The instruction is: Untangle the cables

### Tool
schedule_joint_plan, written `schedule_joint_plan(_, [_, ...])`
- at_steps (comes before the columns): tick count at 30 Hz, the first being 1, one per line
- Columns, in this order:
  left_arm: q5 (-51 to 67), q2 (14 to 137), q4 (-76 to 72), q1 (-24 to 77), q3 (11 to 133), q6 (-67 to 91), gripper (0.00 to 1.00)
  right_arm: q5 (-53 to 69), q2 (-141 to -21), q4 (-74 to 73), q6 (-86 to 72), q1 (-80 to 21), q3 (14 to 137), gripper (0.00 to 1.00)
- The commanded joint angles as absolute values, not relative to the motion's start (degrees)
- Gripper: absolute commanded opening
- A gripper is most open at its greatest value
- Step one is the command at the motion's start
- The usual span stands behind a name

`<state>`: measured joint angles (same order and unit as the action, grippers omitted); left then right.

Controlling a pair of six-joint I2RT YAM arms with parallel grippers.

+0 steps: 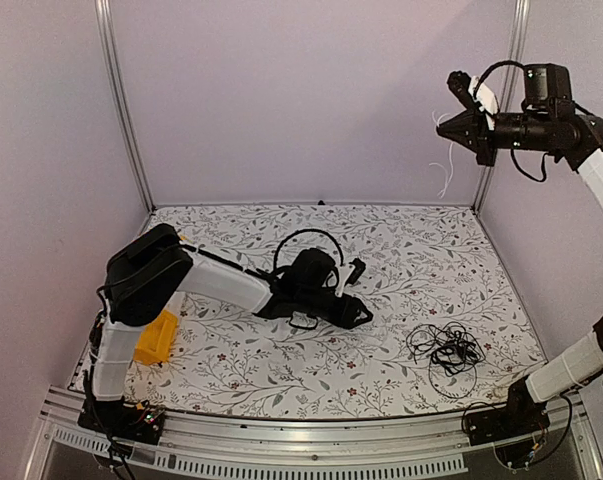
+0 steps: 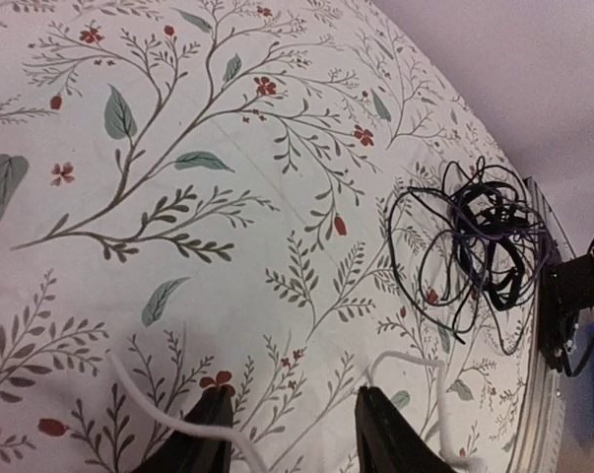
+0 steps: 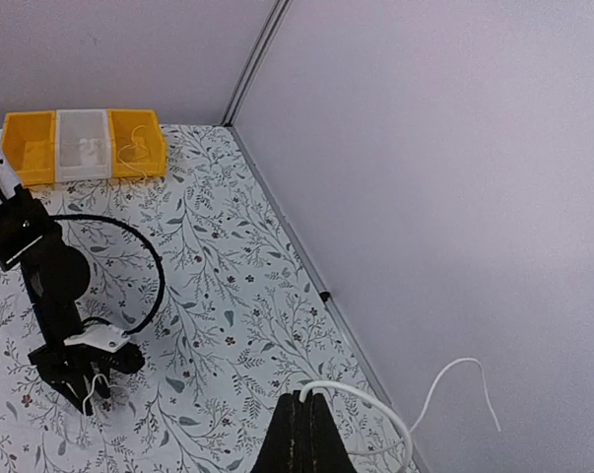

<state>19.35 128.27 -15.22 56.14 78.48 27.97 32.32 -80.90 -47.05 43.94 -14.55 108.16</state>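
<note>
The cables are a loose bundle of thin black wires lying on the floral table near the front right; the bundle also shows in the left wrist view. My left gripper is low over the middle of the table, left of the bundle, open and empty. A thin white cable hangs across its fingers. My right gripper is raised high at the back right, shut on a thin white cable that dangles beside the wall.
A yellow bin stands by the left arm's base; in the right wrist view yellow and white bins line the table's far edge. Lilac walls and metal posts enclose the table.
</note>
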Motion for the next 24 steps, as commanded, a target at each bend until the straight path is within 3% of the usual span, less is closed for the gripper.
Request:
schedule_joint_plan(1, [11.99, 118.89, -14.20, 56.78, 74.42, 27.49, 0.43, 37.04, -76.01, -42.86, 42.73, -14.39, 93.69, 0.00])
schedule_joint_plan(6, [3.01, 112.18, -14.41, 58.47, 71.81, 22.40, 0.45, 41.95, -73.33, -35.53, 37.18, -14.37, 79.63, 0.00])
schedule_joint_plan(14, [-9.43, 105.07, -20.22, 63.67, 70.54, 10.88, 0.50, 49.85, -75.31, -26.78, 25.92, -14.52, 72.03, 0.00])
schedule_joint_plan(24, [-7.04, 107.06, -23.92, 65.18, 77.23, 6.95, 0.52, 53.71, -78.05, -25.26, 21.81, -16.06, 71.17, 0.00])
